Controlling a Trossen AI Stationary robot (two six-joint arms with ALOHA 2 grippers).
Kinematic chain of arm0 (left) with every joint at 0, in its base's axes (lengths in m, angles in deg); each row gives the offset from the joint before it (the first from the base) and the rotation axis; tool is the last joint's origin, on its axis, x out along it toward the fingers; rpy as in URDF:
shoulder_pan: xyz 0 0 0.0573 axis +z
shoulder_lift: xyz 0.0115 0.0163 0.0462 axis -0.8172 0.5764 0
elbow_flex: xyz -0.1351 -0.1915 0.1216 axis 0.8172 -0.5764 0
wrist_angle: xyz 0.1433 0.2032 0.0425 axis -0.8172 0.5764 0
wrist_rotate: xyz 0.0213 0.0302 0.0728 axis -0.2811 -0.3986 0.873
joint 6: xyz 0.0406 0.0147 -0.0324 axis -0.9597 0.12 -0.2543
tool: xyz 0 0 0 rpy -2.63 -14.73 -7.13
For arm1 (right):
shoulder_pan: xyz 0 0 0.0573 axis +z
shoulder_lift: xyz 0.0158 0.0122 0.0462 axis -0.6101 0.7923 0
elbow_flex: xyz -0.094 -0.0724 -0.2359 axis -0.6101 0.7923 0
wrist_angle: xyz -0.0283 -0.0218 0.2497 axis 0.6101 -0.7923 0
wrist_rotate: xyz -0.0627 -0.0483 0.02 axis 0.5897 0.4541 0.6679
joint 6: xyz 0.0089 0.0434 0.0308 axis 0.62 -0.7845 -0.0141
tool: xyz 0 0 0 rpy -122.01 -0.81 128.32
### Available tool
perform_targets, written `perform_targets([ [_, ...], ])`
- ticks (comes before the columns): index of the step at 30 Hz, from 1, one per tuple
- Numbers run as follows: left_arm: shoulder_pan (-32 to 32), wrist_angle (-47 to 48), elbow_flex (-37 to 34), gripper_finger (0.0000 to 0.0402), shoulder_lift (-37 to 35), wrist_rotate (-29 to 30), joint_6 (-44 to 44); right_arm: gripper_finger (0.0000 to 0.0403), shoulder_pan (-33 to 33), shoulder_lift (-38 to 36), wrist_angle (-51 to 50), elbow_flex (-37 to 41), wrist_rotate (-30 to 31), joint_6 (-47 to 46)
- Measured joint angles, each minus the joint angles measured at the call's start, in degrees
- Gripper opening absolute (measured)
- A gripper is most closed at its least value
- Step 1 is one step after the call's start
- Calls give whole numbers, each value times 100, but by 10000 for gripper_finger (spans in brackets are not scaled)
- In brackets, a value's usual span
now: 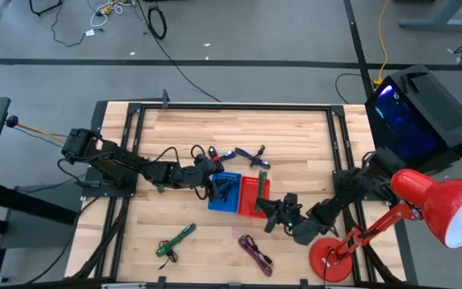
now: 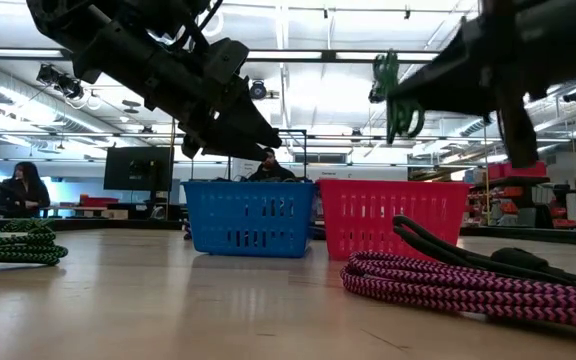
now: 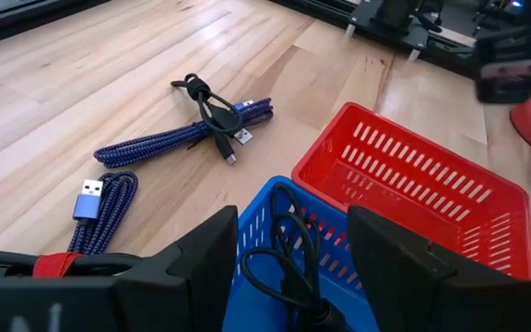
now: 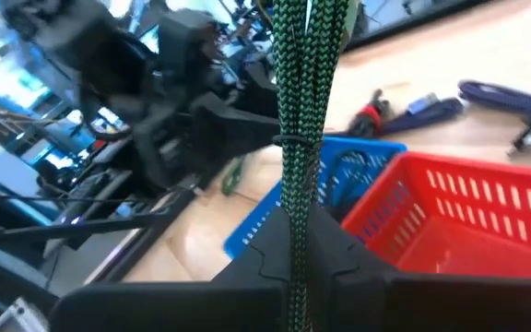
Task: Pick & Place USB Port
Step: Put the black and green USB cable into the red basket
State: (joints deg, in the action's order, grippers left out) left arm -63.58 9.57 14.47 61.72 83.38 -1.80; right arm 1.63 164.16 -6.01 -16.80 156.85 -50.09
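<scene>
My right gripper [image 4: 304, 242] pinches a green cable [image 4: 304, 111] above the wooden table [image 1: 295, 136]; my left gripper [image 3: 289, 254] gapes over the blue basket [image 2: 249, 217].

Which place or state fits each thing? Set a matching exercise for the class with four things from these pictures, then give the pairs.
Things:
1. green-black braided cable
2. blue plastic basket
3. red plastic basket
4. pink-black braided cable

Places or states:
A. lying on the wooden table
B. holds a black cable
C. looks empty
D. hanging from the right gripper

Pairs: 1-D, 2-B, 3-C, 4-A
</scene>
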Motion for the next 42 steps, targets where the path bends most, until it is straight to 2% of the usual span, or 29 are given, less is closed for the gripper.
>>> perform_targets([
  [9,0,0,0,211,0,0,-2,4,-233,164,-121,0,-356,-220],
  [17,-2,0,0,211,0,0,-4,4,-285,162,-869,0,-456,-777],
  [23,-2,0,0,211,0,0,-6,4,-356,204,-822,0,-527,-814],
  [29,-1,0,0,211,0,0,-7,4,-498,584,-611,0,-751,-950],
  [42,-2,2,0,211,0,0,-9,4,-608,570,-457,-2,-1219,-702],
])
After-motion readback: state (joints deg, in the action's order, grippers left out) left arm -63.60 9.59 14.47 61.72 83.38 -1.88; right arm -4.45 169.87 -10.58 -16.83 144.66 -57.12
